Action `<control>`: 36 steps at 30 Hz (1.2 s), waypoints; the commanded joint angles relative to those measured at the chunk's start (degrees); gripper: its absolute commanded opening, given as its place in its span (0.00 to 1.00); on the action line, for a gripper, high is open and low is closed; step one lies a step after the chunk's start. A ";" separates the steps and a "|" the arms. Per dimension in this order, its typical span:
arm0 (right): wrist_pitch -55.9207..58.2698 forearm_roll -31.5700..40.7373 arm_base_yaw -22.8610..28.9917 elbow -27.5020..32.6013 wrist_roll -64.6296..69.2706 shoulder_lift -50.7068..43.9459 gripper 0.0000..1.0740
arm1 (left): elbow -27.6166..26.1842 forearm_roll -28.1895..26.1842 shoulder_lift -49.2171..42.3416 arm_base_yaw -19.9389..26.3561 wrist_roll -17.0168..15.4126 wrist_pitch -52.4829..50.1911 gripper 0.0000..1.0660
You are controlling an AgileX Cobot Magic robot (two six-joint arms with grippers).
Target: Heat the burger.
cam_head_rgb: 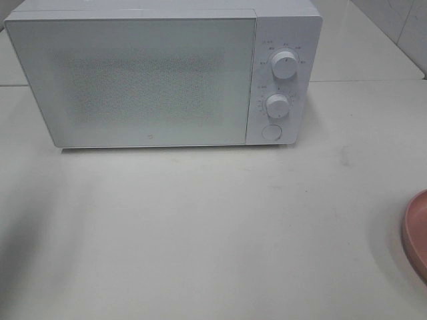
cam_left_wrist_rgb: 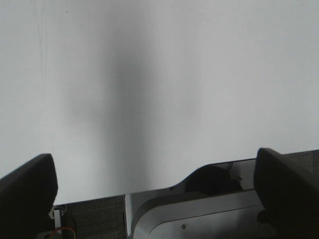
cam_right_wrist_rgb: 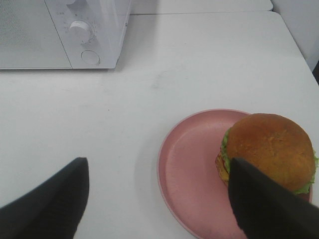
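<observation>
The burger (cam_right_wrist_rgb: 269, 144), with a golden-brown bun and green lettuce, sits on a pink plate (cam_right_wrist_rgb: 189, 169) in the right wrist view. My right gripper (cam_right_wrist_rgb: 157, 162) hovers above the plate, open, with nothing held; one finger (cam_right_wrist_rgb: 259, 204) overlaps the burger's near side in the picture. The white microwave (cam_head_rgb: 133, 77) stands at the back of the table with its door shut. In the exterior view only the plate's edge (cam_head_rgb: 417, 233) shows at the far right, and neither gripper appears. My left gripper (cam_left_wrist_rgb: 154, 154) is open over bare white table.
The microwave has two dials (cam_head_rgb: 285, 65) and a round button (cam_head_rgb: 271, 131) on its right panel. The left wrist view shows the table's edge with the robot's base (cam_left_wrist_rgb: 199, 209) below it. A tiled wall (cam_head_rgb: 400, 23) rises at the back right.
</observation>
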 commanded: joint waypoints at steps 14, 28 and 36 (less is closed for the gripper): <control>-0.57 -0.06 -0.46 0.06 -0.46 -1.60 0.70 | 13.01 3.15 -22.80 0.17 -0.34 3.44 0.94; -0.57 -0.06 -0.46 0.06 -0.46 -1.60 0.70 | 16.04 6.76 -45.78 0.17 -2.86 -0.69 0.94; -0.57 -0.06 -0.46 0.06 -0.46 -1.60 0.70 | 16.04 6.47 -54.89 0.17 -2.86 -0.69 0.94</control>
